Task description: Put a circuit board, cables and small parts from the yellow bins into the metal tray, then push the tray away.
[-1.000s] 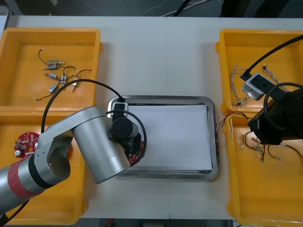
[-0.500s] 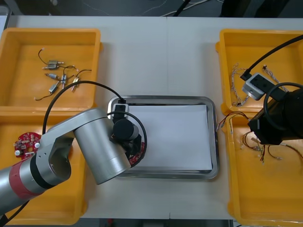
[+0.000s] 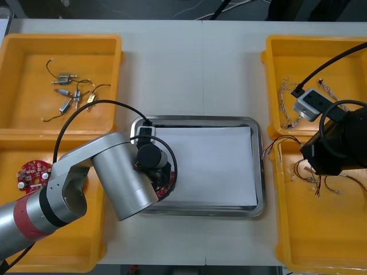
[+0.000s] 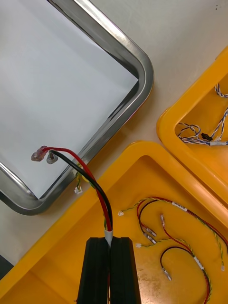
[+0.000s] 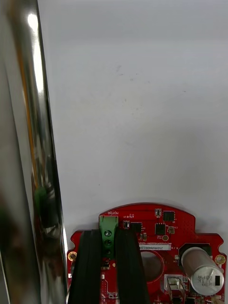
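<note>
Circuit board [image 5: 161, 237]: pinched in the left gripper [image 5: 109, 236], black fingers [image 5: 90, 266] clenched on the green terminal block [image 5: 108, 224] at its edge. Looked a sensible hold, biting on a solid lump and keeping clear of the silver capacitor [image 5: 202, 268]. Hung flat and face up, low over the white inside of the metal tray [image 5: 42, 142], just beside the shiny rim at the tray's left end. Couldn't tell whether touching the white or just above it. Read as the set-down step: called for a touch more lowering, if any, then a release. Risked a knock against that rim with any sideways drift.

Over to the right gripper [image 4: 110, 243]: clamped shut on a red and black cable [image 4: 88, 175], above the near right yellow bin [image 4: 57, 237]. Gripped it partway along, the free end with its two small terminals reaching across the tray's right rim, not yet lined up, by the look of it, for a drop onto the white. Left more cables [image 4: 166, 228] lying in that bin, and blue and white cables [image 4: 194, 137] in the far right bin [image 4: 171, 118].

Farther out: spare red board [image 3: 31, 173] in the near left bin [image 3: 69, 252], small metal parts [image 3: 69, 94] in the far left bin [image 3: 34, 40], all yet to go.
</note>
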{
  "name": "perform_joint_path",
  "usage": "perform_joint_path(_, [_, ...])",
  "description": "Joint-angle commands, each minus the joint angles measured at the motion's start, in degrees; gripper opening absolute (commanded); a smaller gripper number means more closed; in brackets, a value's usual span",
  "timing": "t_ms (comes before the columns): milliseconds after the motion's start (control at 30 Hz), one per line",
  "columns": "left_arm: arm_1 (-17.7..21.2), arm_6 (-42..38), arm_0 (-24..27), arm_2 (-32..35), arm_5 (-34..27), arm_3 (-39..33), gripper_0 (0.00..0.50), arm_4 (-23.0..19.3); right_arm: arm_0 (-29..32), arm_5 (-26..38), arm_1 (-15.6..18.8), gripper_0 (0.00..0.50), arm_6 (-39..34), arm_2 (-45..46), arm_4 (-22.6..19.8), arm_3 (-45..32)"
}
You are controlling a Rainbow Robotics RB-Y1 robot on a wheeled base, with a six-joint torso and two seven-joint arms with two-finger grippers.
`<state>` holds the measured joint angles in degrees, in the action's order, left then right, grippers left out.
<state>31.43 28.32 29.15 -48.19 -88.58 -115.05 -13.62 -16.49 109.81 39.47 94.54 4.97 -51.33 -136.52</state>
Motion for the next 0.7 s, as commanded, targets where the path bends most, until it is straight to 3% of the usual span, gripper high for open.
perform_joint_path(33, [-1.45,3.32,1.88,-1.12,0.6,-0.61,0.23,0.52,-1.35,0.19,1.4,0.0,-0.06,-0.57,0.35,-1.73])
perform_joint_path(100, [-1.45,3.23,1.88,-1.12,0.6,-0.61,0.322,0.52,-1.35,0.19,1.4,0.0,-0.06,-0.57,0.35,-1.73])
perform_joint_path(200, [-1.54,3.15,1.88,-1.12,0.6,-0.61,0.356,0.61,-1.35,0.19,1.4,0.0,-0.06,-0.57,0.35,-1.73])
perform_joint_path(500, [-1.81,3.23,1.88,0.55,-2.82,-3.34,0.36,0.08,-1.35,0.19,1.4,0.0,-0.06,-0.57,0.35,-1.73])
perform_joint_path(700, [-1.89,3.67,1.88,3.89,-7.04,-7.47,0.369,-3.17,-1.35,0.19,1.4,0.0,-0.06,-0.57,0.35,-1.73])
